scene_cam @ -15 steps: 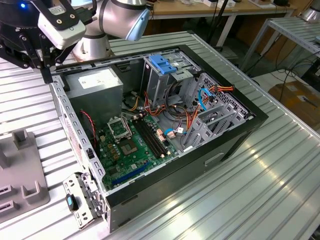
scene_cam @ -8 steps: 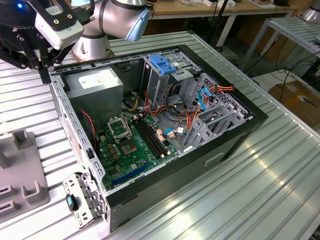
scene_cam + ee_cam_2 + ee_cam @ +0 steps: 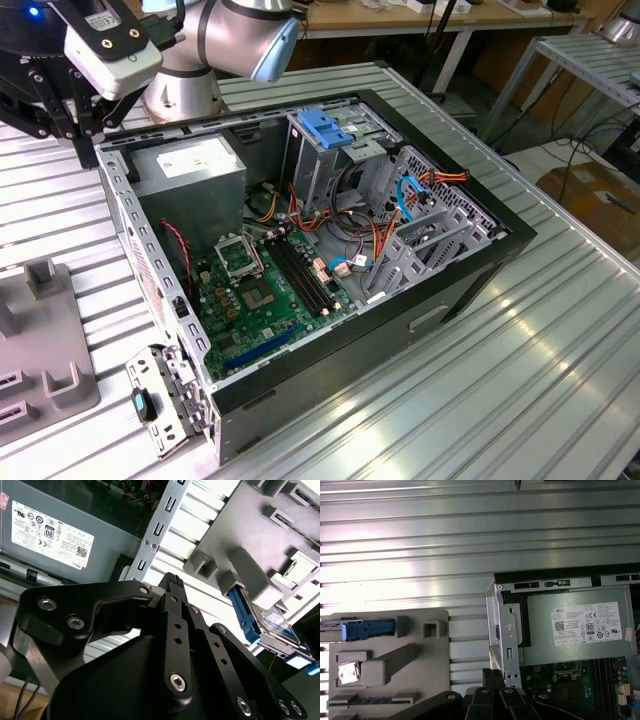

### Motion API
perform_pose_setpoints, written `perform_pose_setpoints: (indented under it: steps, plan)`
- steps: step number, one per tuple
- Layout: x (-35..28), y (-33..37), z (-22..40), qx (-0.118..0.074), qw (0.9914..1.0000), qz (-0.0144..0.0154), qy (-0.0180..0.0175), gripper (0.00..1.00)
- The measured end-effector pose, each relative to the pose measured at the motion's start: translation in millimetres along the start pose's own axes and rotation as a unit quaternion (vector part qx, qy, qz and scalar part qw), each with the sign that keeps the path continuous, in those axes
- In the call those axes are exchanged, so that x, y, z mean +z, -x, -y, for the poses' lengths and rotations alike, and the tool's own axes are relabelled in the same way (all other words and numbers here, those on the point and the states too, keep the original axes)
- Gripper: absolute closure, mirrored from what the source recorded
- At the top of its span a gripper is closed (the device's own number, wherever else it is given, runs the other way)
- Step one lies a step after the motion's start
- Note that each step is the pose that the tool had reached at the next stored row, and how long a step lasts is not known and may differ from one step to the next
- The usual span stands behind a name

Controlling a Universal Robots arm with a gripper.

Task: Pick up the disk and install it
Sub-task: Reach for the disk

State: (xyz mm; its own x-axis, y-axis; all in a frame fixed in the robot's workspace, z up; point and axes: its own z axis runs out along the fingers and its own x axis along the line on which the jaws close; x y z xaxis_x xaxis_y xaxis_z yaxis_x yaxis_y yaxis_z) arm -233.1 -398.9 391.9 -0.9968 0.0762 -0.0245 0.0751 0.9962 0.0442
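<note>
**Exterior view.** Open computer case (image 3: 480,280) on the ribbed table (image 3: 560,380). The arm (image 3: 230,35) is at 11 o'clock of the case and a grey fixture (image 3: 40,350) at 8 o'clock.

**Second wrist view.** The gripper (image 3: 172,582) is apparently pressed together and holds nothing. The disk (image 3: 270,625) stands on edge in the fixture (image 3: 260,535), apart from the gripper.

**First wrist view.** The disk (image 3: 365,629) is slotted in the fixture (image 3: 395,660), which lies beside the case (image 3: 507,630).
</note>
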Motion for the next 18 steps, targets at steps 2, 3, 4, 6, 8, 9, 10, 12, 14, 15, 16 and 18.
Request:
perform_pose_setpoints:
  steps: [2,3,4,6,8,9,10,12,14,15,16,18]
  plan:
    - [-0.1,-2.3,0.2,0.000,1.00000,0.0000,0.0000,0.89]
    - [-0.1,-3.1,0.2,0.000,1.00000,0.0000,0.0000,0.89]
    - [-0.1,-3.8,0.3,0.000,1.00000,0.0000,0.0000,0.89]
    - [-0.1,-5.5,0.4,0.000,1.00000,0.0000,0.0000,0.89]
    - [-0.2,-8.0,0.6,0.000,1.00000,0.0000,0.0000,0.89]
    - [-0.2,-8.7,0.7,0.000,1.00000,0.0000,0.0000,0.89]
    - [-0.3,-9.6,0.7,0.000,1.00000,0.0000,0.0000,0.89]
    - [-0.3,-11.0,0.8,0.000,1.00000,0.0000,0.0000,0.89]
    - [-0.4,-13.2,1.0,0.000,1.00000,0.0000,0.0000,0.89]
    - [-0.4,-14.4,1.1,0.000,1.00000,0.0000,0.0000,0.89]
    - [-0.4,-15.9,1.2,0.000,1.00000,0.0000,0.0000,0.89]
    - [-0.5,-17.6,1.3,0.000,1.00000,0.0000,0.0000,0.89]
